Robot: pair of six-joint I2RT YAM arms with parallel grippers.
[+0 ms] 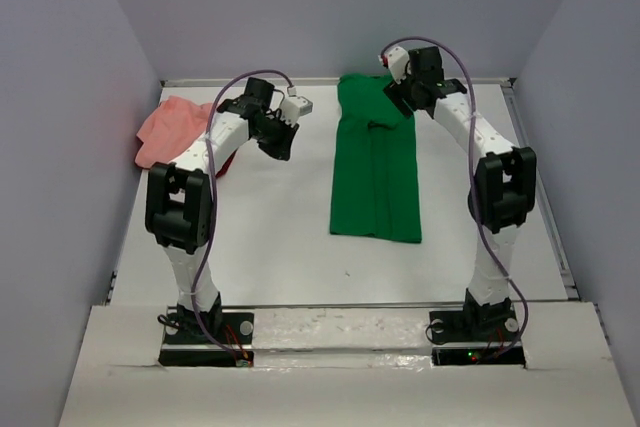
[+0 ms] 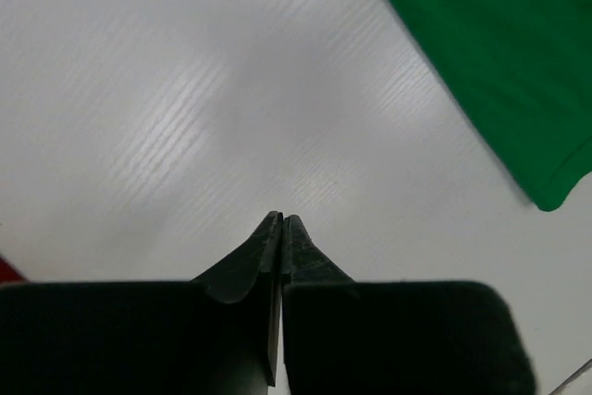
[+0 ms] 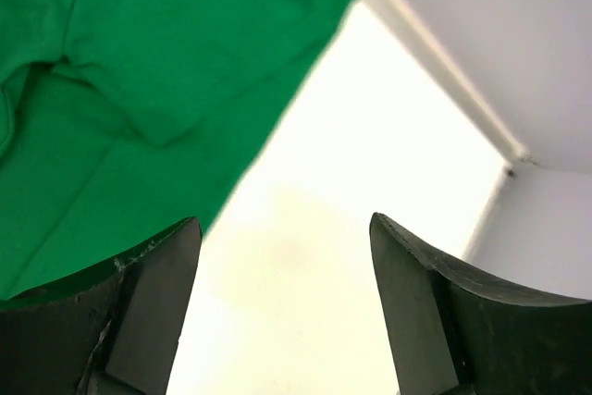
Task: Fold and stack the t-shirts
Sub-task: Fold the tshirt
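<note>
Green shirt (image 1: pixel 377 162) lies in a long strip mid-counter (image 1: pixel 270 237), pink shirt (image 1: pixel 172 127) folded far left. My right fingers (image 3: pixel 153 275) are spread by the green's far corner, left fingers (image 2: pixel 264 252) pressed together, empty. I'd pinch both far corners low, then fold toward me evenly.

The white counter (image 1: pixel 280 237) has a finely ribbed surface with soft patches of glare, and a pale rail (image 1: pixel 548 209) runs along its right edge. Plain grey-lavender walls rise from the counter on three sides: the back wall (image 1: pixel 330 7) at its far edge, and the left wall (image 1: pixel 50 147) and the right wall (image 1: pixel 600 127) at its flanks. Along the counter's near edge lies a white front board (image 1: pixel 340 392), scuffed and slightly uneven.
</note>
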